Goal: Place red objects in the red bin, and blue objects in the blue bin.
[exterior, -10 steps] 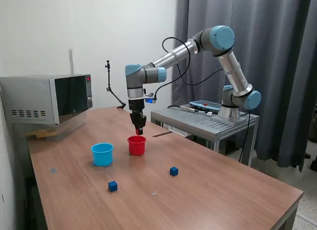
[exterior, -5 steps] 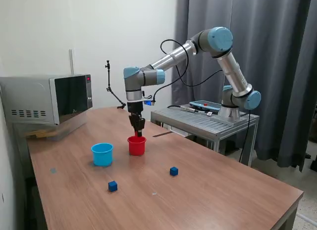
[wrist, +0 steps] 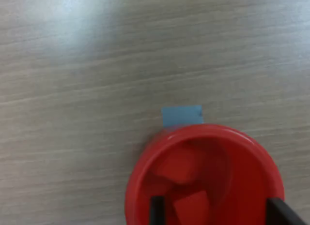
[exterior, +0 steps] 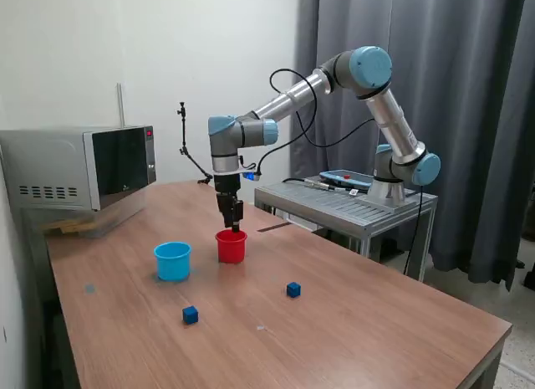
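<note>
The red bin (exterior: 231,246) is a small red cup standing mid-table. In the wrist view, two red cubes (wrist: 180,167) (wrist: 191,208) lie inside the red bin (wrist: 145,186). My gripper (exterior: 233,225) hangs just above its mouth. Its fingertips (wrist: 156,211) are spread wide, and the gripper (wrist: 218,213) is open and holds nothing. The light blue bin (exterior: 172,261) stands beside the red one, toward the exterior view's left. Two dark blue cubes (exterior: 191,314) (exterior: 293,289) rest on the table nearer the camera, apart from both cups.
A microwave (exterior: 79,167) sits at the table's back corner on the exterior view's left. The arm's base stands on a metal cart (exterior: 347,201) behind the table. A small blue tape patch (wrist: 181,115) lies on the wood beside the red cup.
The wrist has stayed nearly still over the red cup. The cups and the blue cubes have not moved.
</note>
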